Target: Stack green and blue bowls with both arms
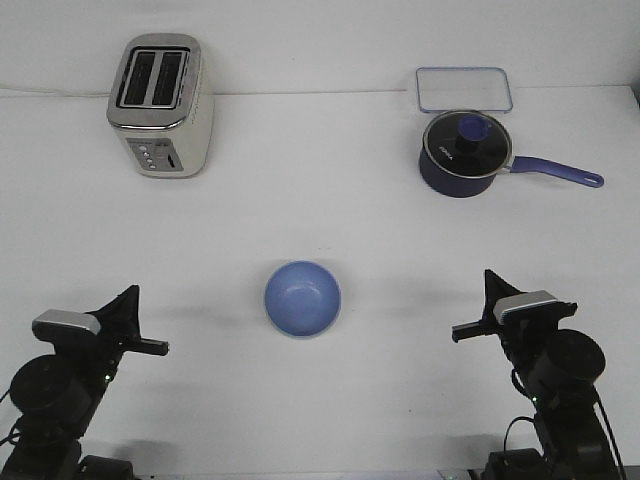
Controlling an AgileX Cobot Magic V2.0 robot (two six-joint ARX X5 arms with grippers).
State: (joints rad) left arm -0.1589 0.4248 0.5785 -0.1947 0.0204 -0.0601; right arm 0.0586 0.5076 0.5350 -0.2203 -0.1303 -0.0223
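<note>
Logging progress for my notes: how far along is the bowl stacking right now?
Only the blue bowl shows, upright at the table's centre; no green rim is visible, so I cannot tell whether the green one sits beneath it or is out of view. Nothing is in hand: the left hand and right hand sit apart from it on either side, holding nothing.

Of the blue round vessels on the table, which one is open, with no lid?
The light blue bowl at the centre, between the two arms, is open and empty. The dark navy saucepan at the back right wears a glass lid and has a long handle.
</note>
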